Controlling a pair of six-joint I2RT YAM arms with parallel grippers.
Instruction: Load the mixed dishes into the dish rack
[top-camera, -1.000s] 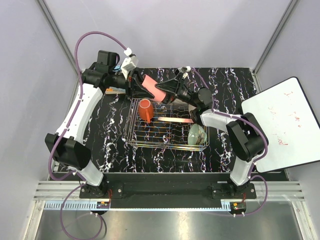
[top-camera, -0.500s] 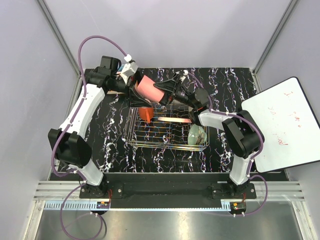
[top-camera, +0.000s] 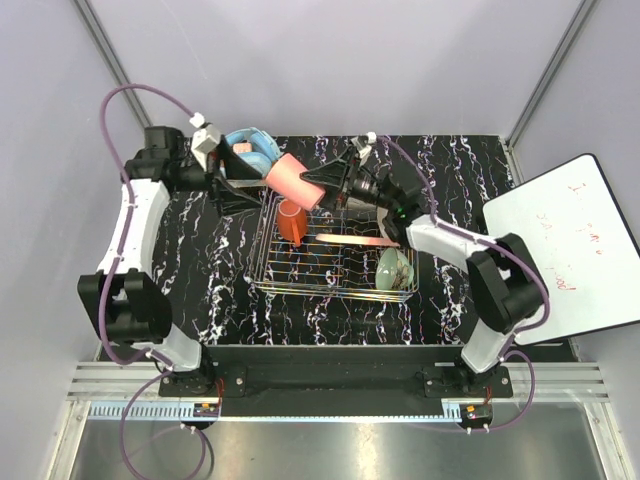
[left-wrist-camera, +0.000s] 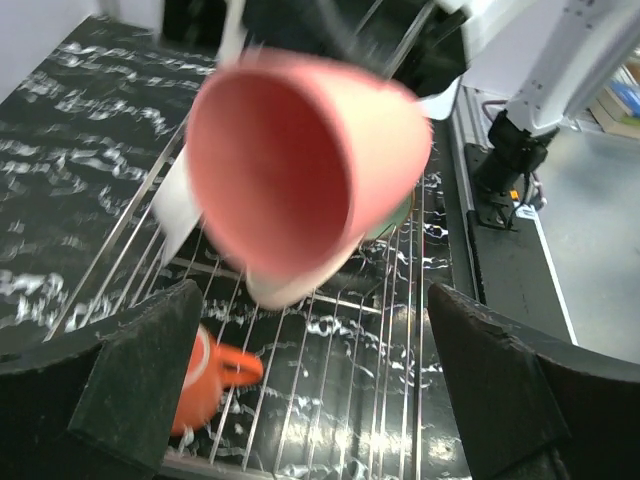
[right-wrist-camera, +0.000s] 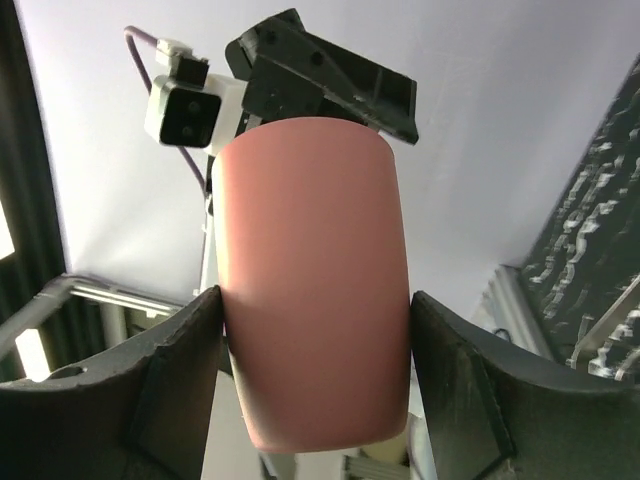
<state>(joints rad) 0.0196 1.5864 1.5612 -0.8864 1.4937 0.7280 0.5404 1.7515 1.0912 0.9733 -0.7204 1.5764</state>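
The pink cup (top-camera: 290, 180) hangs tilted over the far left corner of the dish rack (top-camera: 335, 285), and my right gripper (top-camera: 318, 178) is shut on its sides. In the right wrist view the pink cup (right-wrist-camera: 310, 280) fills the gap between both fingers (right-wrist-camera: 175, 390). My left gripper (top-camera: 245, 188) stands open just left of the cup, not touching it. In the left wrist view the pink cup (left-wrist-camera: 300, 170) shows its open mouth above the wide-apart left gripper (left-wrist-camera: 320, 390). An orange-red mug (top-camera: 292, 222), a plate on edge (top-camera: 350, 240) and a pale green bowl (top-camera: 396, 268) sit in the rack.
Blue headphones (top-camera: 250, 150) lie on the black marbled table behind the rack's left corner. A white board (top-camera: 575, 250) leans at the right edge. The orange-red mug (left-wrist-camera: 205, 375) lies on the rack wires (left-wrist-camera: 400, 330) under the pink cup.
My left gripper has let go of the pink cup, opened wide and drawn back to the left, uncovering the headphones. The right gripper keeps the cup in about the same place.
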